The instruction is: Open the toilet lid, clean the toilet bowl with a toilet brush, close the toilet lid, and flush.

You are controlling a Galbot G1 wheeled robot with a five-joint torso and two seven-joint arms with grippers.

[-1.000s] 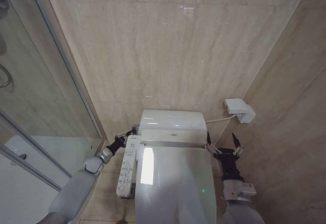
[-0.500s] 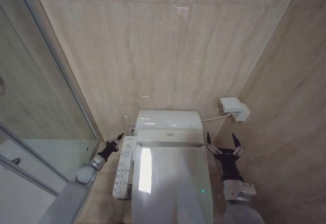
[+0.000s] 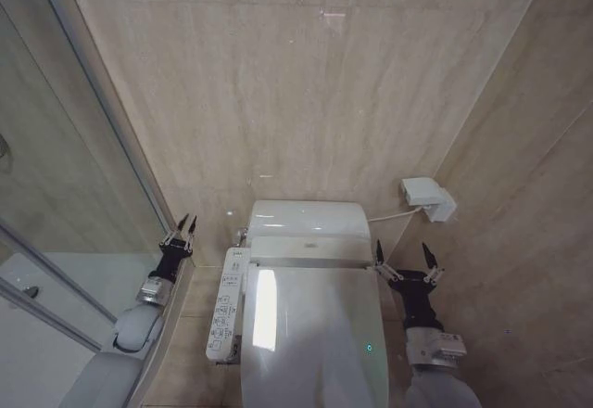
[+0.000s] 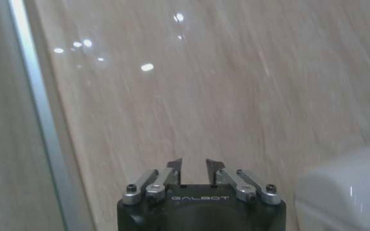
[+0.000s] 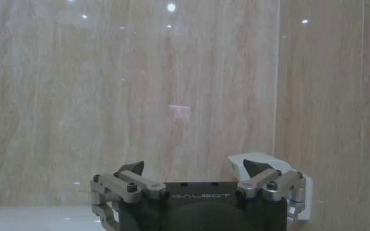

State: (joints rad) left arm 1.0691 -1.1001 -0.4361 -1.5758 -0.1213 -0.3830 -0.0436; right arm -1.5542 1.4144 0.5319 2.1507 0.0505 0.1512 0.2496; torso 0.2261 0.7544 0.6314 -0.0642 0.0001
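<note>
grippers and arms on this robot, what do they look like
Both arms have smooth light grey shells ending in black wrists. The left gripper and right gripper have black bodies marked GALBOT in white, silver linkages with dark screws, and thin black pointed jaws.

we count one toilet lid (image 3: 315,334), shut flat, on the single bidet toilet in the room. one long white control panel (image 3: 224,306) runs along the toilet's side. one white wall box (image 3: 428,198) sits on the tiled wall, with one cable leading from it. we see two grippers: the left gripper (image 3: 184,226) near the glass, its fingers close together, and the right gripper (image 3: 404,257) beside the lid, spread wide. one glass shower partition (image 3: 56,195) stands at the left.
</note>
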